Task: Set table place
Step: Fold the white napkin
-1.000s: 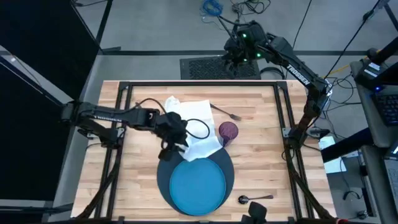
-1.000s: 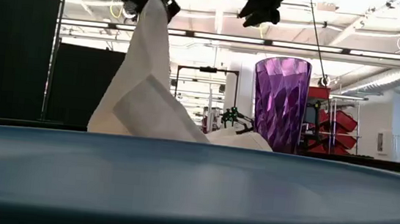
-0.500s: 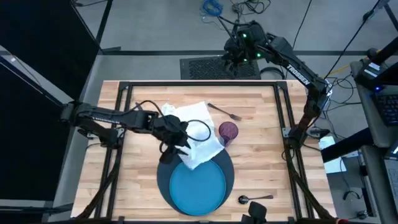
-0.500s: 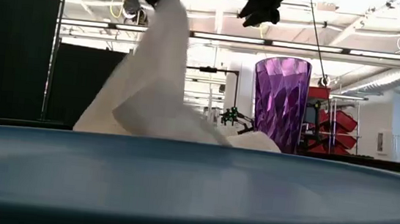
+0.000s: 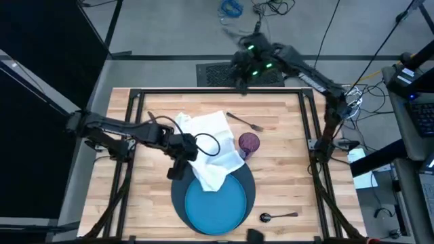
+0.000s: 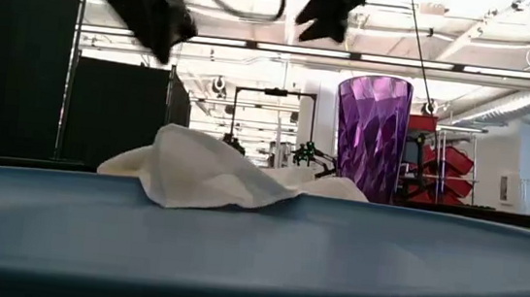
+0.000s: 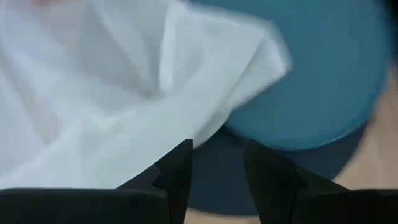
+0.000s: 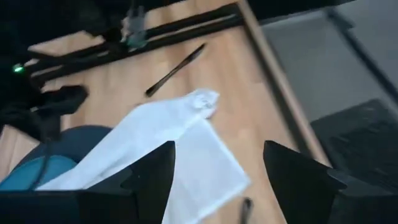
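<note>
The white napkin [image 5: 211, 146] lies crumpled on the table [image 5: 285, 176], its near corner [image 5: 211, 179] draped over the bright blue plate [image 5: 218, 203]. The plate sits on the dark charger [image 5: 178, 196]. My left gripper [image 5: 178, 168] hangs open just left of that corner, above the charger's rim [image 7: 217, 180], with nothing between its fingers. The purple cup [image 5: 249, 144] stands upright right of the napkin. My right gripper [image 8: 217, 174] hovers open beyond the table's far edge [image 5: 244, 64].
A fork [image 5: 245, 123] lies far of the cup, a knife [image 8: 177, 68] near the far left corner, and a spoon [image 5: 278, 216] at the near right beside the charger. Bare planks show to the left and right of the charger.
My left gripper carried the napkin's lifted edge toward the near edge and the plate, then let go and drew left. The napkin has fallen from a raised peak into a low heap, one corner now on the blue plate. My right arm has shifted left.
</note>
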